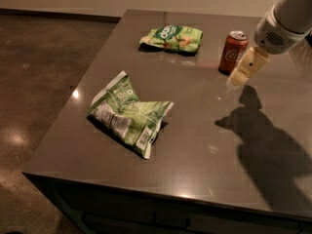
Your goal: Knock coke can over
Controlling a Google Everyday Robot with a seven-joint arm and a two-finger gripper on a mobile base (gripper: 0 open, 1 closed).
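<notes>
From where I stand, the smooth white tubular arm ends in a rounded pale-grey wrist housing with a small dotted grille, its cream-yellow tapered hand above the dark grey desk, far right.

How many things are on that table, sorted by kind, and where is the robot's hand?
Green snack bags: 2, one near, one far
Red soda can: 1
Total: 3
The gripper hangs close beside the soda can.
</notes>
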